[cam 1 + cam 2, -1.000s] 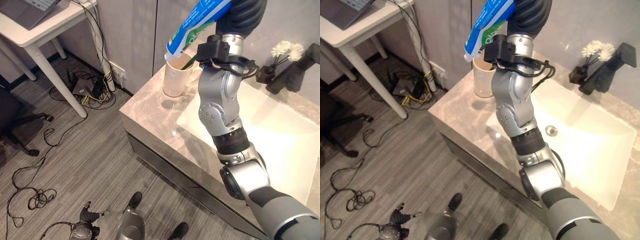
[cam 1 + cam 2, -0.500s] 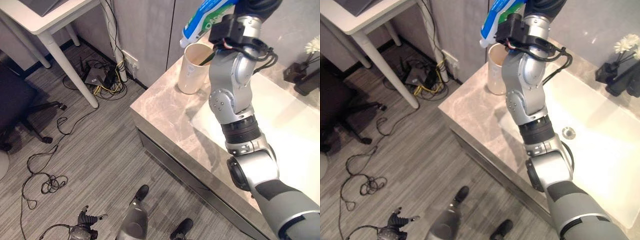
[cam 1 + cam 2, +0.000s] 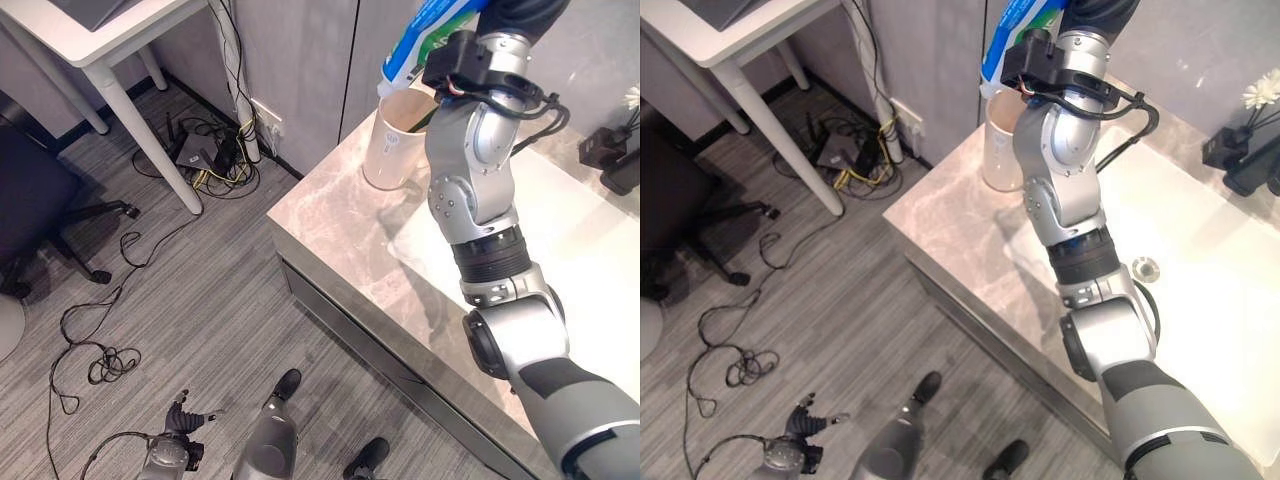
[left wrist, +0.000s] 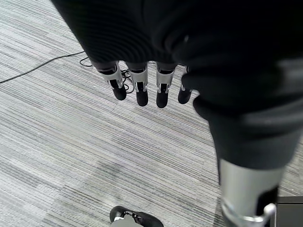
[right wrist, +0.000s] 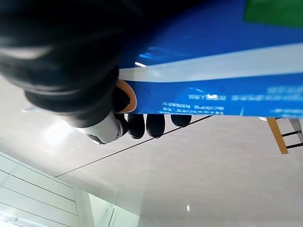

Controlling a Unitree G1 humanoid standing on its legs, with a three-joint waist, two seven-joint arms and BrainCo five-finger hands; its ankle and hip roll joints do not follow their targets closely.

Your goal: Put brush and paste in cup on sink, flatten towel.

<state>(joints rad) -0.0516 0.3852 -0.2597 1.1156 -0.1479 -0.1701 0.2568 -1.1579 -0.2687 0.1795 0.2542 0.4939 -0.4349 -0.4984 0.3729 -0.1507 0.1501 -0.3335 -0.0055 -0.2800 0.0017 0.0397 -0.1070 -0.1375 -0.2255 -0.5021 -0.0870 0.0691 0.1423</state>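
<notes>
Marble-patterned stone forms the surface (image 3: pixel 340 215), a pale counter with a white sink basin (image 3: pixel 1200 270) sunk into it and a round drain (image 3: pixel 1146 268) in the basin floor. At the far left corner of the surface stands a cream cup (image 3: pixel 395 140), upright, with a dark, thin object leaning inside against its rim; what that object is cannot be told for certain.

Right above the cup's mouth, the robot's right arm holds a blue, white and green toothpaste tube (image 3: pixel 425 40). The tube slants, its lower end at the cup's rim. In the right wrist view the right hand (image 5: pixel 118 101) has its dark-tipped fingers curled around the blue tube (image 5: pixel 227 90), gripping it.

The left hand (image 4: pixel 142 80) hangs low beside the robot over grey striped carpet floor (image 4: pixel 57 142), its fingers straight and relaxed, holding nothing.

At the far right edge of the surface, white flowers (image 3: pixel 1262 92) sit in a small dark vase, next to a dark faucet (image 3: pixel 1250 170). Off to the left, a white table (image 3: pixel 100 45) stands on the floor, with a tangle of cables and a power strip (image 3: pixel 205 155) near the wall.
</notes>
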